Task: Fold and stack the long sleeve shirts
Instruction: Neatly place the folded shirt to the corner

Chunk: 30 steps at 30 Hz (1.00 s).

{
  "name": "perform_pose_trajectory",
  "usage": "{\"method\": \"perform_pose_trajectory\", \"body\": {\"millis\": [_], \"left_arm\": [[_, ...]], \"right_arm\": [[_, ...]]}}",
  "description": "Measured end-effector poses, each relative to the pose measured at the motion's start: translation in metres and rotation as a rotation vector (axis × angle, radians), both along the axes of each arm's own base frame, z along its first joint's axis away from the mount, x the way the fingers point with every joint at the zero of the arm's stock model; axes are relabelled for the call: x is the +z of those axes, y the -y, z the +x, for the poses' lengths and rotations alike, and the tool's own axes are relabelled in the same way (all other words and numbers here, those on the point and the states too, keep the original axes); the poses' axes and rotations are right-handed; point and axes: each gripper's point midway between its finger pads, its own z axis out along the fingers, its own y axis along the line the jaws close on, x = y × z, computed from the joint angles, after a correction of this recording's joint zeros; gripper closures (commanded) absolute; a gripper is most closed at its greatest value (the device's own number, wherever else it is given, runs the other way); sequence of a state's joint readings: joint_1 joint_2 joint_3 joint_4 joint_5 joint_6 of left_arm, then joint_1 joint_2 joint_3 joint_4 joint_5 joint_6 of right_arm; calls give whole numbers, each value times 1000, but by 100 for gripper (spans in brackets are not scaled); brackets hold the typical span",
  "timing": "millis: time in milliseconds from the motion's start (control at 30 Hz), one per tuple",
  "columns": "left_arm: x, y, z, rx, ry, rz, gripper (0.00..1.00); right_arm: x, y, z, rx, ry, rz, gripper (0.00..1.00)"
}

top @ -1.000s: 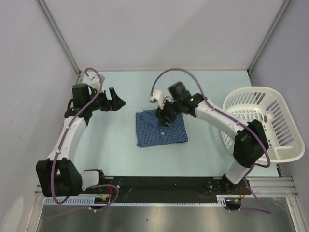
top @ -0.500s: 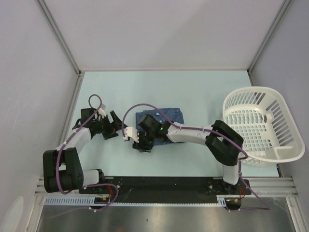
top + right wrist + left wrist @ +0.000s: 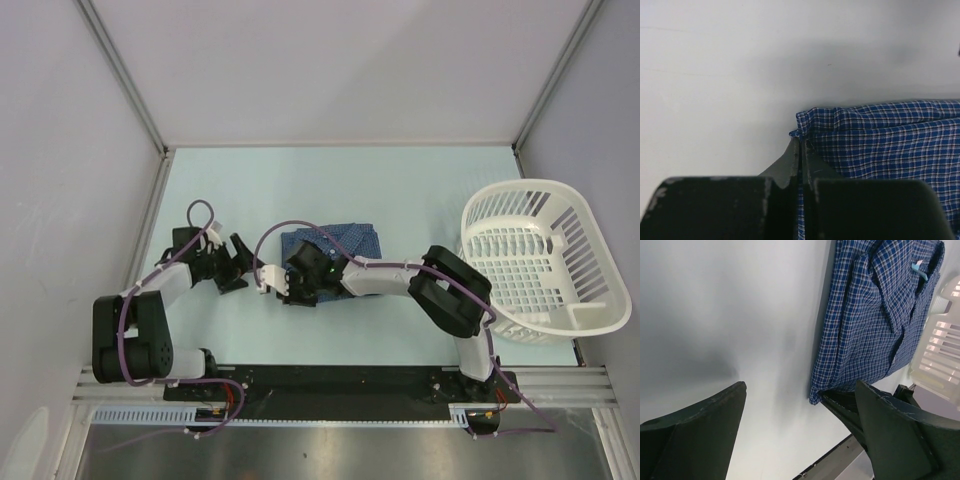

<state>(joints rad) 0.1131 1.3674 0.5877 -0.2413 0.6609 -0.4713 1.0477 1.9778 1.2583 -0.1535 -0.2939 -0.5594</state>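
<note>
- 1 folded shirt (image 3: 352, 236) lies near the middle of the table (image 3: 420, 185), a tidy blue check rectangle with the collar showing; the white basket (image 3: 560, 190) stands well apart to the right
- The right gripper (image 3: 800, 149) has its 2 fingers pressed together on the shirt's near-left corner, with cloth pinched between the tips, low against the table
- The left gripper (image 3: 800, 390) hangs just beside that same corner, fingers spread wide and nothing between them
- Judging by the weave, the shirt is light, soft and floppy: it will sag and drag, and the folded layers may slide or open if only 1 corner is pulled
- The best hold looks like a pinch through every layer at an edge corner, with a 2nd pinch at the neighbouring corner to keep the fold square; collar and buttons are poor places to grip
- No 2nd shirt shows in these views, so I cannot tell what it would be stacked on
</note>
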Motion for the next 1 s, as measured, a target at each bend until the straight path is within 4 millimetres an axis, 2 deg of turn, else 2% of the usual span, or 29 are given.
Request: {"method": "perform_pose_trajectory", "body": {"millis": [200, 433, 700, 900, 967, 1000], "left_arm": [[-2, 14, -3, -31, 17, -29, 1], [7, 49, 3, -82, 79, -114, 1], [14, 78, 15, -86, 107, -235, 1], [0, 88, 12, -63, 34, -284, 1], [-4, 95, 9, -74, 1, -305, 5], [-4, 99, 9, -84, -6, -315, 10]], "right_arm": [[15, 4, 7, -19, -28, 40, 100], [66, 6, 20, -41, -44, 162, 100], [69, 6, 13, -37, -91, 173, 100], [72, 3, 13, -51, -104, 180, 100], [74, 1, 14, -57, -106, 187, 100], [76, -1, 15, -59, -104, 192, 100]]}}
